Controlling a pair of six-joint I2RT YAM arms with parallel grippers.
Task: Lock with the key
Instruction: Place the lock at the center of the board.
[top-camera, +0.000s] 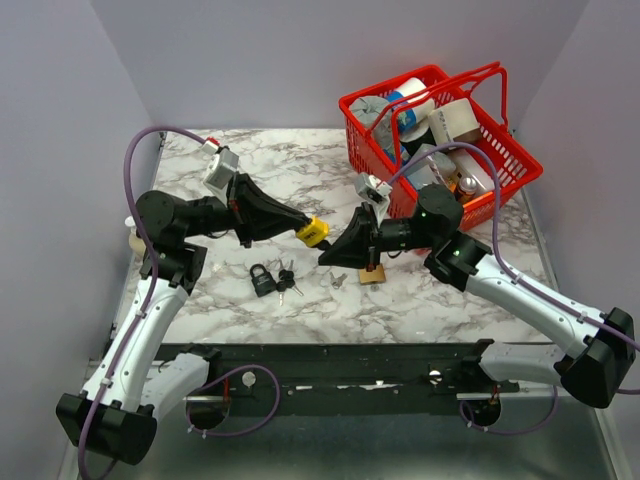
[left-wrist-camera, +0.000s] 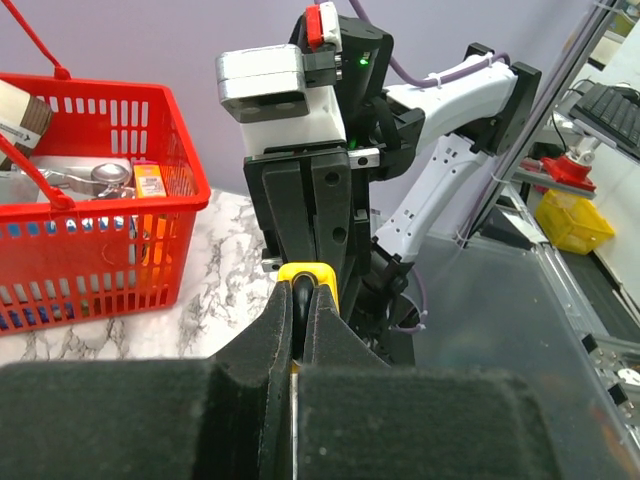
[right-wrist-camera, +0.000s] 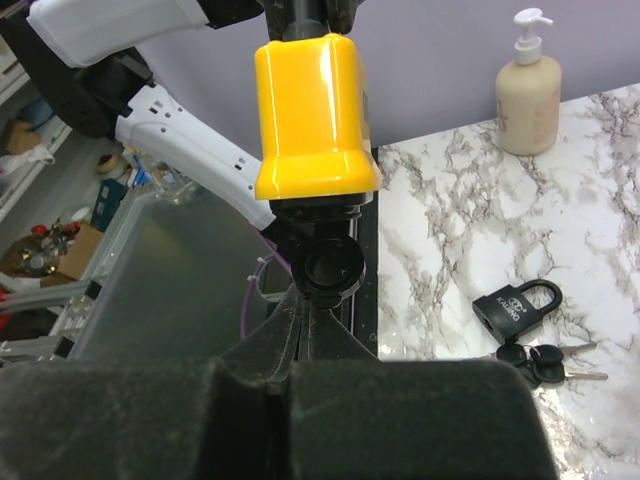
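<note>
Jaws of the left gripper (top-camera: 303, 227) are clamped on the yellow padlock (top-camera: 314, 232). They hold it in the air over the marble tabletop (top-camera: 290, 170), left of the red basket (top-camera: 515, 165) and nearer the arm bases than the basket is. In the left wrist view only a sliver of yellow (left-wrist-camera: 318, 275) shows past the pinched fingertips.

The right gripper (top-camera: 330, 255) reaches in from the basket's side and meets the padlock from below. Its jaws are pressed together on the lower edge of the key (right-wrist-camera: 330, 268), whose round black head sits directly under the padlock's body (right-wrist-camera: 315, 110).

A black padlock (top-camera: 263, 281) lies flat on the tabletop farther left of the basket, and a small bunch of black-headed keys (top-camera: 286, 277) touches it. A brass padlock (top-camera: 372, 273) rests on the tabletop just in front of the basket's left corner, beneath the right arm. A soap dispenser (right-wrist-camera: 527, 95) stands far to the left of the basket, at the tabletop's edge.
</note>
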